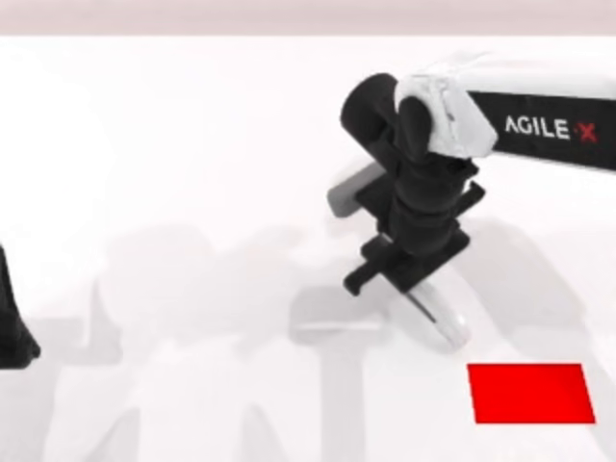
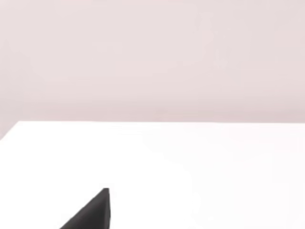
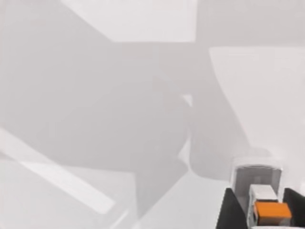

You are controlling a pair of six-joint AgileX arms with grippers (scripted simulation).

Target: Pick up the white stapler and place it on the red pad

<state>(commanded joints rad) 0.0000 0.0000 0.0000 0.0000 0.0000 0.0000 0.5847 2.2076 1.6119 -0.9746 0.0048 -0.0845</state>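
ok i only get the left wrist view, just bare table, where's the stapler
observer: the white stapler is right of the table's middle, under the right hand; left arm sits parked at the left edge
operator: is it gripped
observer: yes, the right wrist view shows fingers tight against both its sides
operator: and the red pad
observer: the red pad lies bare at the top view's lower right, the stapler not over it

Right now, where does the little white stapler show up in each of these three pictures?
Top view: white stapler right of centre, poking out beneath the right arm's jaws.
Left wrist view: not in it.
Right wrist view: stapler in the lower right corner, between the dark fingers.
Shared landmark: the white table.
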